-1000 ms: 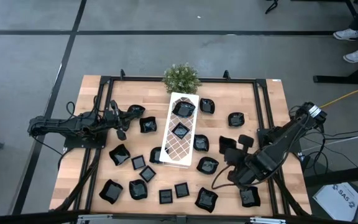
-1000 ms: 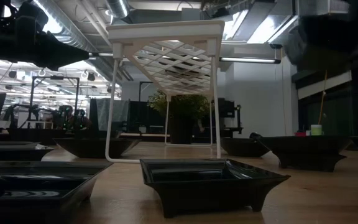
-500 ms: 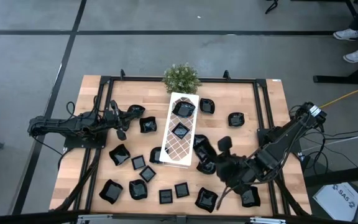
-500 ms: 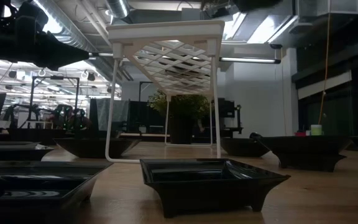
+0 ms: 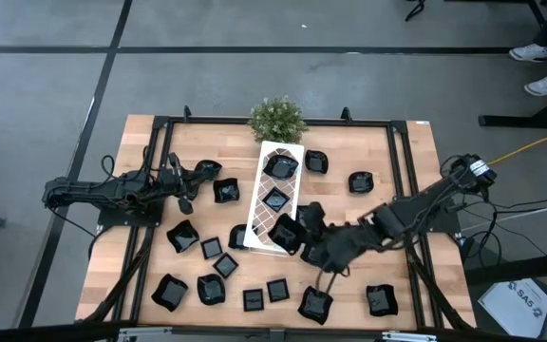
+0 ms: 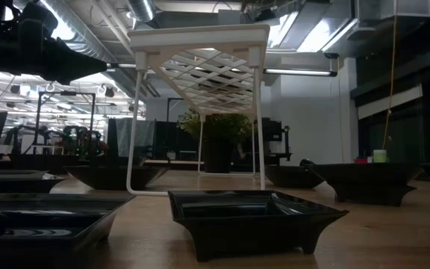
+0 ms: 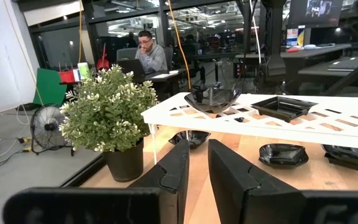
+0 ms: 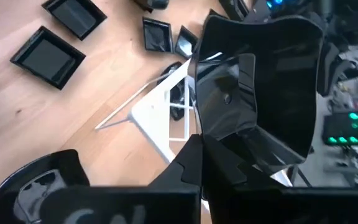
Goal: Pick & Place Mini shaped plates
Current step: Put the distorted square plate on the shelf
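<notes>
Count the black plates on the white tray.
2. One plate sits at the white tray's plant end, another plate mid-tray. The right gripper holds a third plate at its near end.

Grey floor, ceiling lights, green board, floor fan

black dishes crowd the table, seemingly everywhere.

plates: glossy black | tray: white, diamond lattice | plant: green
</notes>
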